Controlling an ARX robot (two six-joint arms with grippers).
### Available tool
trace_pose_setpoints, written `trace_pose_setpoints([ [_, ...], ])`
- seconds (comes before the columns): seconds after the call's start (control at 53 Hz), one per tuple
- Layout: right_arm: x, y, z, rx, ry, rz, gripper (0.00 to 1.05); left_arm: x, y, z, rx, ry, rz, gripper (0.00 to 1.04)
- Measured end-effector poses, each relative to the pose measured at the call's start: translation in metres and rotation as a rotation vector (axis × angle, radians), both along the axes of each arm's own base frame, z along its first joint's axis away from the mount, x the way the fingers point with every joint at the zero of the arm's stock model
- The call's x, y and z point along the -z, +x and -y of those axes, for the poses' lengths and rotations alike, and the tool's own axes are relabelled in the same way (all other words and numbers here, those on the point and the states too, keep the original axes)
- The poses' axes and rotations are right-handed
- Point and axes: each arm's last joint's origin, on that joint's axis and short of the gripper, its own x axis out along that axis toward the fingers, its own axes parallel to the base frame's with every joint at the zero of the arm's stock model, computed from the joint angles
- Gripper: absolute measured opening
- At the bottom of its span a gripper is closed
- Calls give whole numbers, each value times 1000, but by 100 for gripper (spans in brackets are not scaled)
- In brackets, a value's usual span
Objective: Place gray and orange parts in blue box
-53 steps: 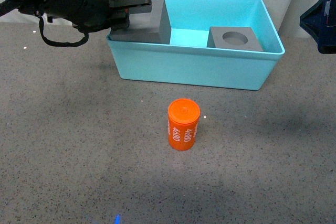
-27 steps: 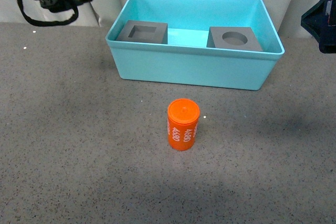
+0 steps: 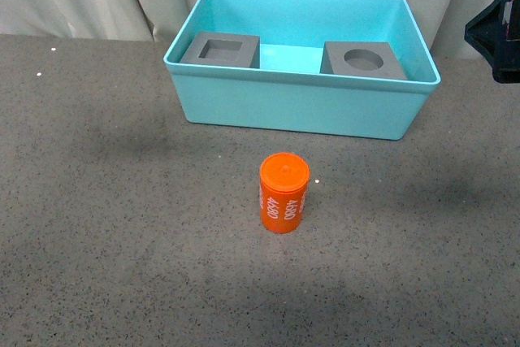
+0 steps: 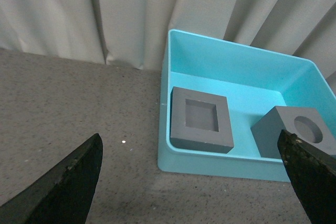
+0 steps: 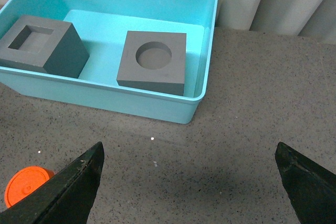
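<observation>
Square-holed cube (image 3: 221,49) and round-holed cube (image 3: 363,60) lay in the blue box (image 3: 301,107), upper centre. Orange cylinder (image 3: 283,193) stood on the desk (image 3: 122,225), mid-frame. Your left hand (image 4: 189,136) and right hand (image 5: 189,145) gaped, empty. Next, I judge: you grasp the cylinder, clear the rim.

Turquoise box (image 3: 301,107); gray cubes (image 3: 221,49) (image 3: 363,61); orange cylinder (image 3: 283,193), white digits (image 3: 280,209); speckled gray table (image 3: 122,241)

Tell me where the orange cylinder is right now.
In the front view, the orange cylinder stands upright on the table, near the middle, just in front of the blue box and outside it.
</observation>
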Motion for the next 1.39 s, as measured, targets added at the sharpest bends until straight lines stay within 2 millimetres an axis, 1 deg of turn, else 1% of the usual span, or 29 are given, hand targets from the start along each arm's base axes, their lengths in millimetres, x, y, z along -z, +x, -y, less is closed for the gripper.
trace_pose_setpoints([
  [0.075,0,0,0,0,0,0,95,2,-27,0,-10,31,29,98],
  [0.094,0,0,0,0,0,0,95,4,-36,-1,-10,34,32,98],
  [0.17,0,0,0,0,0,0,95,8,-55,-5,-19,34,5,98],
  [0.189,0,0,0,0,0,0,95,11,-63,-7,-22,40,-7,98],
  [0.226,0,0,0,0,0,0,95,13,-73,-10,-32,45,-15,98],
  [0.302,0,0,0,1,0,0,95,16,-89,-16,-77,72,-25,98],
  [0.32,0,0,0,0,0,0,95,18,-93,-18,-87,97,-18,96],
  [0.396,0,0,0,0,0,0,95,21,-101,-26,-81,121,105,86],
  [0.434,0,0,0,-3,0,0,95,22,-109,-33,-87,135,187,77],
  [0.471,0,0,0,-2,0,0,95,21,-113,-36,-90,145,219,71],
  [0.622,0,0,0,-1,0,1,95,21,-124,-46,-92,177,253,50],
  [0.697,0,0,0,-1,0,1,95,25,-130,-50,-87,186,248,35],
  [0.773,0,0,0,-1,0,1,95,33,-137,-55,-90,191,247,17],
  [0.811,0,0,0,-1,0,1,95,35,-139,-57,-92,193,241,10],
  [0.829,0,0,0,-1,0,1,95,34,-141,-58,-91,194,242,5],
  [0.848,0,0,0,-1,0,1,95,33,-142,-58,-93,193,245,3],
  [0.999,0,0,0,-1,0,1,95,29,-148,-65,-67,194,263,4],
  [1.112,0,0,0,-1,0,1,95,27,-152,-72,-101,198,267,4],
  [1.395,0,0,0,-1,0,1,95,24,-164,-72,-98,197,278,4],
])
